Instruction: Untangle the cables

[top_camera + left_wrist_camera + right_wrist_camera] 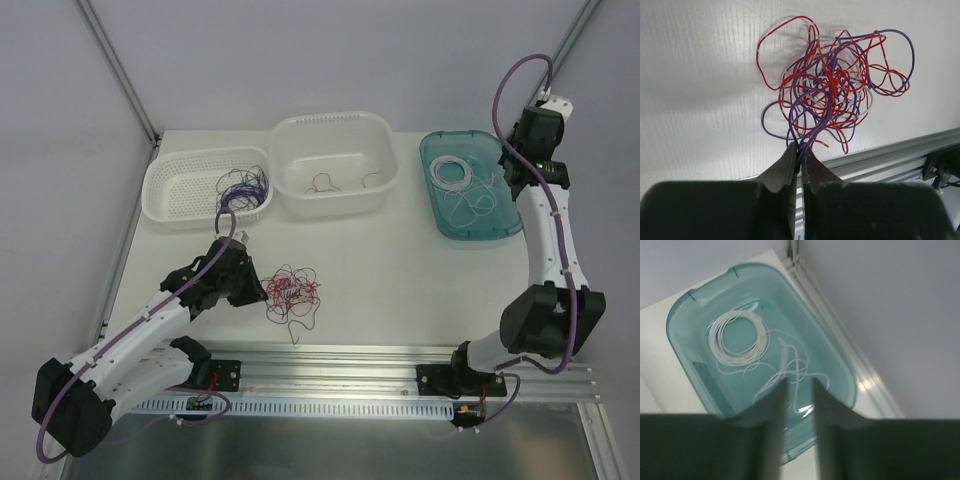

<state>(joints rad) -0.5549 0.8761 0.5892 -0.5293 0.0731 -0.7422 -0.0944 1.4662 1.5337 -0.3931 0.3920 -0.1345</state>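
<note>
A tangle of thin red, purple and white cables (291, 292) lies on the table near the front; it fills the left wrist view (832, 90). My left gripper (250, 285) is at the tangle's left edge, shut on purple cables (801, 146) that run from its tips into the tangle. My right gripper (518, 172) hangs open and empty above the teal bin (436, 205), which holds loose white cables (742, 337).
A white lattice basket (170, 190) at the back left holds purple cables (243, 186). A white tub (300, 130) at the back centre holds a few red cables (325, 184). An aluminium rail (400, 365) runs along the table's near edge.
</note>
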